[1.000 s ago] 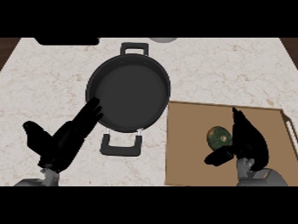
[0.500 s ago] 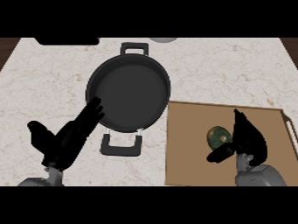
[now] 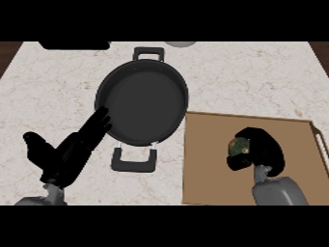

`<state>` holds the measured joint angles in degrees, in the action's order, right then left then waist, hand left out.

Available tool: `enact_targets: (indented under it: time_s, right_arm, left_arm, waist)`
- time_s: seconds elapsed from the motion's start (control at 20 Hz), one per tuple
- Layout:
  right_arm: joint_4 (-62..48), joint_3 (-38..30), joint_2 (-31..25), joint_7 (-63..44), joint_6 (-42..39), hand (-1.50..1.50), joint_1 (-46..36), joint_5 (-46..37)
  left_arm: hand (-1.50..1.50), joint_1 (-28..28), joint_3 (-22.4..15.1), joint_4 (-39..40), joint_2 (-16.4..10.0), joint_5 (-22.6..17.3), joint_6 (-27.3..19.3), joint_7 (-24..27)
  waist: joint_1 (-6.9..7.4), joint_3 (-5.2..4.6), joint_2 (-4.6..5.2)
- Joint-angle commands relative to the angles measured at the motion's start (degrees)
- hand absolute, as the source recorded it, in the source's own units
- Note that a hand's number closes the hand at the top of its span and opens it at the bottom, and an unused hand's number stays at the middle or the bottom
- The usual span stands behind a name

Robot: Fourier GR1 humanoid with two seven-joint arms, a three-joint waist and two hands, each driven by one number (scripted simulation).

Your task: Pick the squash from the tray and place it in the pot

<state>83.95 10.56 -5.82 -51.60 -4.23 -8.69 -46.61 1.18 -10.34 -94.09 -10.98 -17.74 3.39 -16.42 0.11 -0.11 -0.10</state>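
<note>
Head view: the pot point(image 3: 142, 103), black and oval, is sitting at centre frame on the pale marbled table point(image 3: 46, 87). One loop handle is pointing to the top of the frame, the other to the bottom. Nothing is showing inside the pot.

The brown tray point(image 3: 210, 164) is lying at the lower right, its upper-left corner just beside the pot's right rim. A pale slot handle is running along its right edge.

The squash point(image 3: 236, 147), dark green and mottled, is sitting over the tray's middle, well apart from the pot. Can't tell if it is resting on the tray or lifted off it.

The right hand point(image 3: 265, 150) is coming in from the lower right and curling over the squash from the right side, fingers arching over the top and thumb below, so it is holding the squash. Most of the squash is hidden, only its left face showing.

The left hand point(image 3: 67, 154) is showing at the lower left, wide, fingers straight and pointing up-right, thumb sticking out to the left. Its fingertips are ending at the pot's lower-left rim; can't tell if they are touching it.

A black object point(image 3: 74, 45) is lying at the upper left edge of the table, and a grey round thing point(image 3: 181, 43) is showing at top centre, cut off.
</note>
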Motion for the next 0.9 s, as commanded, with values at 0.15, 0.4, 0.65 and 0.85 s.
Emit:
enact_targets:
  time_s: [0.15, 0.4, 0.65, 0.85]
  right_arm:
    - [-3.93, -0.60, 0.26, 4.21, 0.74, 1.50, -2.54, -2.79]
    - [3.48, 5.92, 2.54, 2.03, -2.75, 1.50, 0.64, -5.07]
    - [4.56, 18.73, -1.72, 16.39, -8.29, 1.50, 6.84, -5.06]
    - [9.48, 22.17, -2.92, 16.22, -6.00, 1.50, 8.79, -9.82]
  left_arm:
    - [0.00, -3.24, 0.01, 0.35, 2.35, 3.08, 1.90, 3.06]
    - [0.00, -3.41, -0.65, -1.62, 3.80, 3.93, 0.31, 0.13]
    - [0.00, -0.58, 1.35, -0.92, 1.88, 2.71, 0.98, -1.91]
    - [0.00, -0.08, 2.17, 2.60, 3.11, 3.16, 1.93, 1.52]
  waist:
    - [0.06, 0.11, 0.10]
    - [-0.04, 0.10, 0.02]
    - [-0.01, 0.12, -0.11]
    - [-0.29, 0.09, 0.05]
